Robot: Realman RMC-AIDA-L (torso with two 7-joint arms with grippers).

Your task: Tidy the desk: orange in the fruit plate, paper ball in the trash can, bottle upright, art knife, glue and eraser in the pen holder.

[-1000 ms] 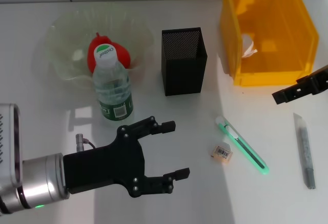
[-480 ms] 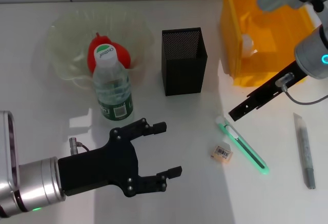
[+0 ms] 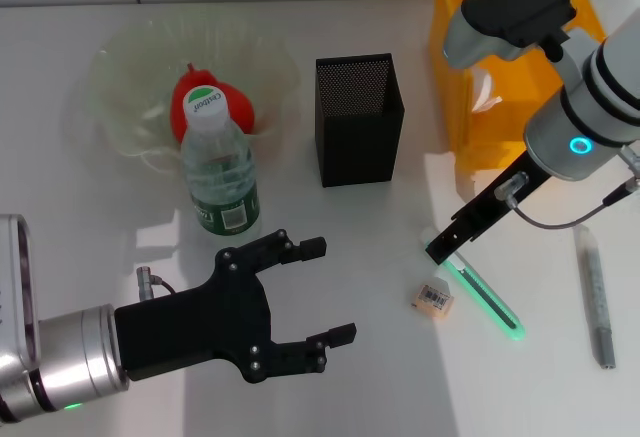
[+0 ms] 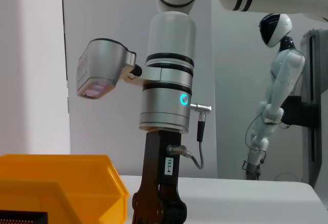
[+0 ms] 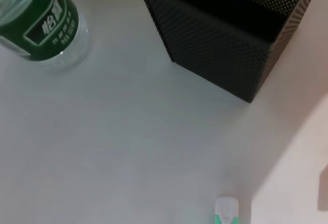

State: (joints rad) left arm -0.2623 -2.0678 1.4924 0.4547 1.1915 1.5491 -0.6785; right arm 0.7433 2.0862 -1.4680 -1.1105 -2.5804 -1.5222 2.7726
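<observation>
On the left side of the desk (image 3: 90,207), the orange (image 3: 235,105) already lies in the fruit plate (image 3: 130,67), and the bottle (image 3: 218,172) stands upright just in front. The left gripper (image 3: 325,292) hovers near it with fingers wide apart, holding nothing. The pen holder (image 3: 358,117) in the middle looks empty, since the eraser (image 3: 433,299) and the green art knife (image 3: 480,292) lie on the desk. The right gripper (image 3: 442,248) is low over the knife's end, probably to pick it; its fingers I cannot tell. The trash can (image 3: 520,142) is behind, and a grey glue stick (image 3: 595,297) lies far right.
</observation>
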